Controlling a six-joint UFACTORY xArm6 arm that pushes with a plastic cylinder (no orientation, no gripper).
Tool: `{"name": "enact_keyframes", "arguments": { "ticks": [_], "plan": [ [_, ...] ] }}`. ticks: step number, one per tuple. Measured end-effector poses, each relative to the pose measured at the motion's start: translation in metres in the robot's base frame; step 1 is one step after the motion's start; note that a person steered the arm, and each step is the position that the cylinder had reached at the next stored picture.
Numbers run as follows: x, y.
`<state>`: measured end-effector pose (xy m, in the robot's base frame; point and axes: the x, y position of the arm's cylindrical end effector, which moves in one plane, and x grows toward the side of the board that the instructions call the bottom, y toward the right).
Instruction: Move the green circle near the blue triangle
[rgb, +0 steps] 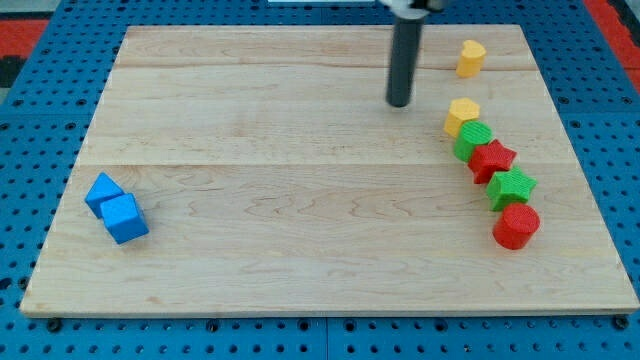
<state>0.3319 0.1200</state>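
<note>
Green circle (473, 140) lies right of and below my bare tip (399, 103), untouched.

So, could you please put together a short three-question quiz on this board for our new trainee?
1. True or false: my tip is touching the green circle.
2. Which block lies nearest the view's bottom in the chain at the view's right? A) the green star B) the red cylinder C) the red star
3. Fill in: the two blue blocks sit near the view's ___ edge.

Key:
1. False. The tip stands apart from it, toward the view's upper left, closer to a yellow block.
2. B.
3. Left. They touch each other; which one is the triangle is hard to tell.
</note>
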Motion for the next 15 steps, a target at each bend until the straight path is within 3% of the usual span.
{"name": "enact_keyframes", "arguments": {
  "ticks": [1, 2, 3, 4, 6, 7, 8, 10, 11, 12, 14, 15],
  "plan": [
    [-0.026, 0.09],
    [0.029, 0.115],
    [0.085, 0.103],
    [0.088, 0.05],
    [0.079, -0.114],
    [0.018, -0.061],
    [0.008, -0.099],
    [0.107, -0.243],
    [0.097, -0.272],
    [0.033, -0.233],
    [0.105, -0.289],
    [0.074, -0.309]
  ]
}}
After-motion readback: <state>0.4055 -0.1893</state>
